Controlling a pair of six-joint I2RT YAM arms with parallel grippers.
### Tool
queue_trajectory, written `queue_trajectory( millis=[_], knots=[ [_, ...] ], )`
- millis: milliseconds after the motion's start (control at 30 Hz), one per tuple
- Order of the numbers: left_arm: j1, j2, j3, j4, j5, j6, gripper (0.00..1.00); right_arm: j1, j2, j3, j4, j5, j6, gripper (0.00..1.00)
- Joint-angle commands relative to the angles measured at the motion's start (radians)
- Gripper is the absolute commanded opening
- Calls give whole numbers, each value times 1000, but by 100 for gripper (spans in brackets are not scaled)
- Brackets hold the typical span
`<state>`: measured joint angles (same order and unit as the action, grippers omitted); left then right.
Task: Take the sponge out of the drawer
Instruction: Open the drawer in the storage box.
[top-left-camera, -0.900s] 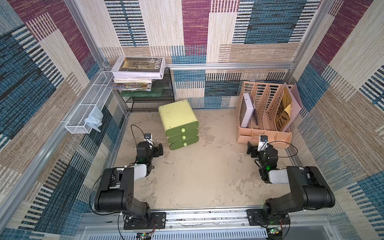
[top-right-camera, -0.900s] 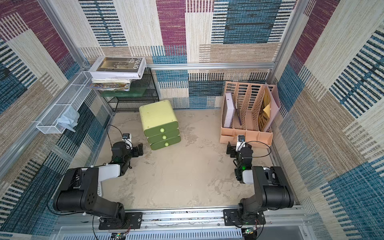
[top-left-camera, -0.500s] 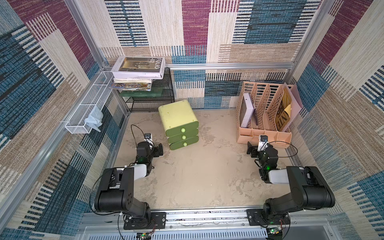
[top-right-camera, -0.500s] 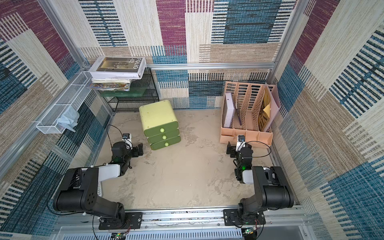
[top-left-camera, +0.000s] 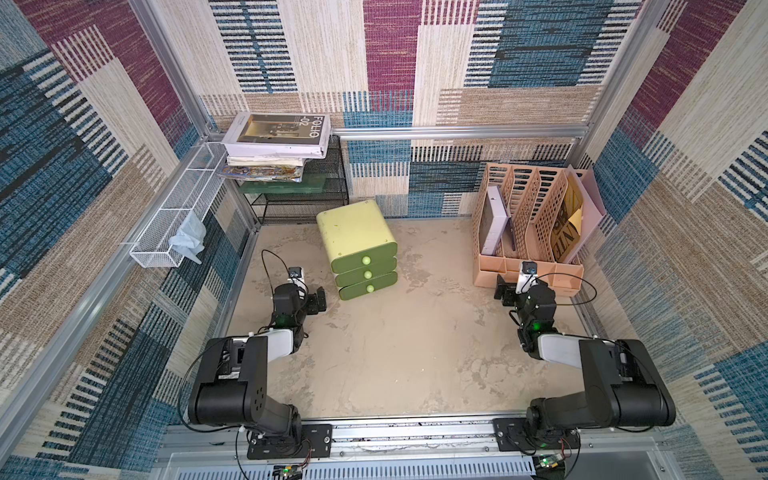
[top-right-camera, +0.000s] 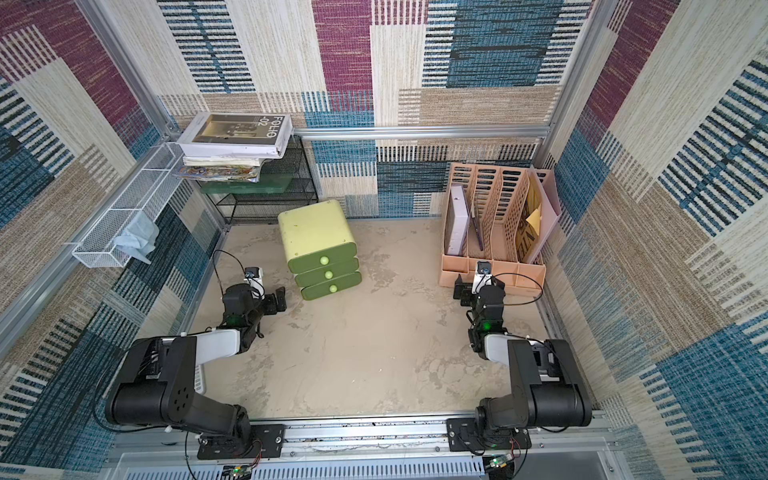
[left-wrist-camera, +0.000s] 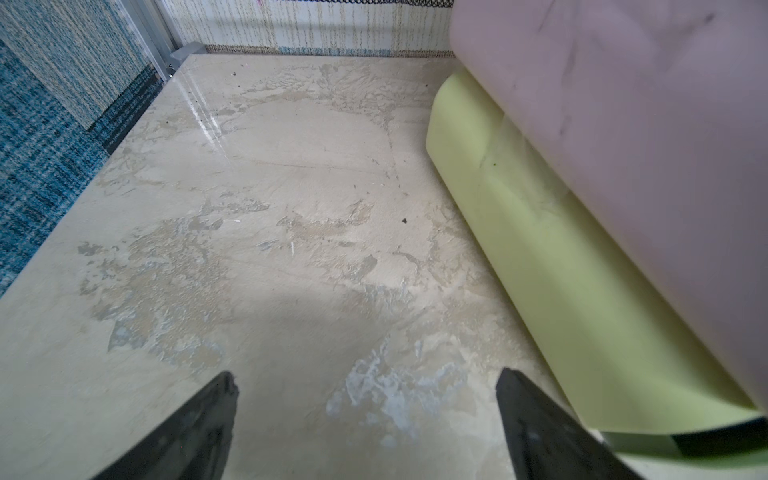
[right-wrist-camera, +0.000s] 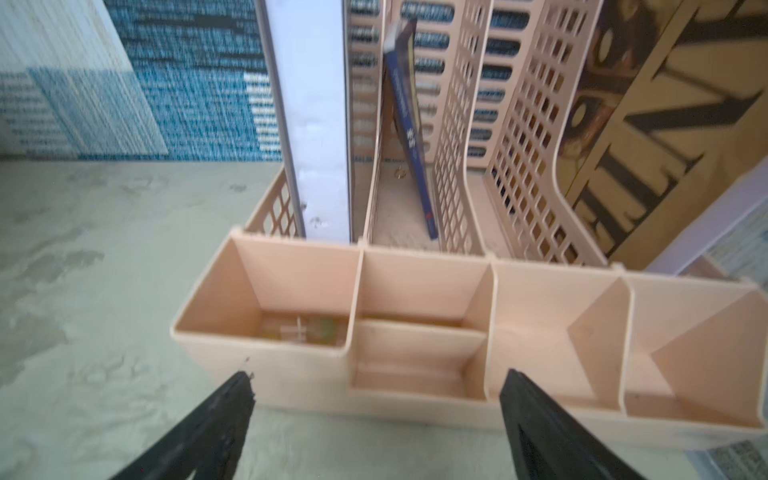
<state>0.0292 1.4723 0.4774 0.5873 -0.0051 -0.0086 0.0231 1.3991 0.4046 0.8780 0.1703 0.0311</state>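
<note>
On the tabletop (top-left-camera: 395, 353): three shut drawers (top-left-camera: 365, 273), a pink organiser.

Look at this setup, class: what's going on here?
Two robot arms sit low on the table, neither holding anything. The left arm is beside the green drawer unit, jaws open. The right arm faces the pink organiser, jaws open. All three drawers look shut and no sponge is in sight, so the job has not begun.
</note>
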Motion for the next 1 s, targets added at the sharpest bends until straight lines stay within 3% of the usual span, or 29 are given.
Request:
queue_trajectory(
  millis=[0,167,300,567,767,967],
  knots=[
    [-9,-106,48,-168,-73,-36,100,29,-50,27,-164,92,11,96],
    [-20,-259,102,-380,-113,-163,97,71,-198,42,-231,69,27,96],
    [-47,-420,90,-470,-115,-281,96,96,-300,83,-315,-42,74,95],
    [-78,-685,184,-745,47,-477,93,277,-390,219,-478,-166,65,96],
    [-78,-737,341,-991,212,-452,92,489,-359,327,-544,-111,38,98],
    [-78,-731,411,-1111,358,-294,93,616,-274,415,-556,-82,60,99]
  ],
)
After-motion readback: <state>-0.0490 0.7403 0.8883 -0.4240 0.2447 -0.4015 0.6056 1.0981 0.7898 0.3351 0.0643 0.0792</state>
